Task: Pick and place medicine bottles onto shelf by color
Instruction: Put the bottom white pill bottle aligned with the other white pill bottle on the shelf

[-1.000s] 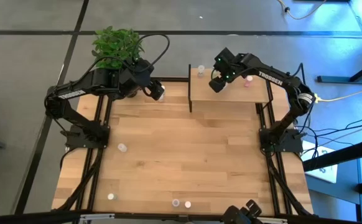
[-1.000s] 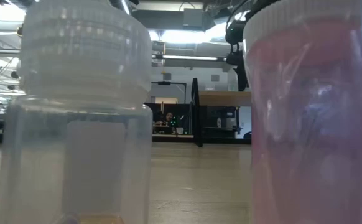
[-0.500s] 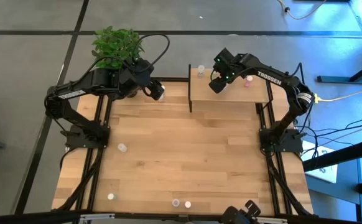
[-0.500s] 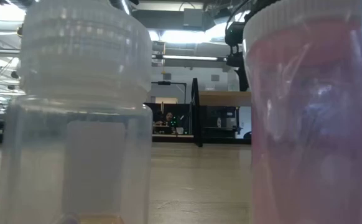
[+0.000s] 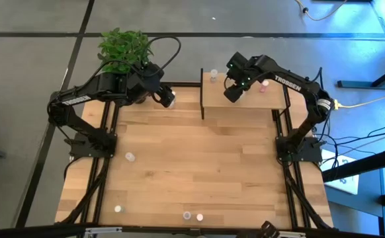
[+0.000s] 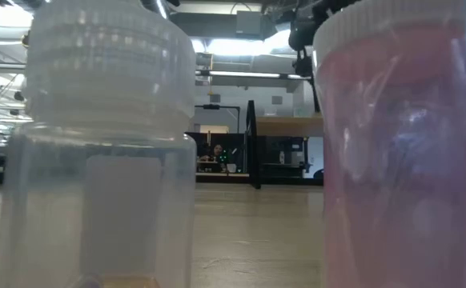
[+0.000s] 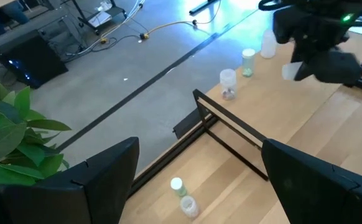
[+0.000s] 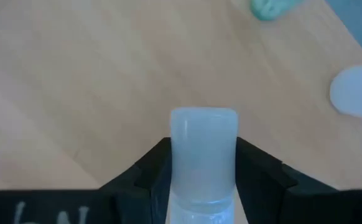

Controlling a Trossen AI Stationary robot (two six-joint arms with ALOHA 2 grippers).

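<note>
Right gripper point(image 8: 203, 180) jaws clamped around a translucent medicine bottle point(image 8: 203, 155) above the shelf point(image 5: 252, 100). Probably light, stiff, slippery plastic; best squeezed mid-body. Left gripper point(image 7: 193, 180) jaws wide open near the plant point(image 5: 124, 47).

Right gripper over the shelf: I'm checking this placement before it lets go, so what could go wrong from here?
The right gripper holds a bottle above the shelf. Released while tilted, it may topple or roll off. A green-capped bottle and others stand close on that shelf, so lowering or backing away could knock them. The left gripper waits open at the table's far edge.
</note>
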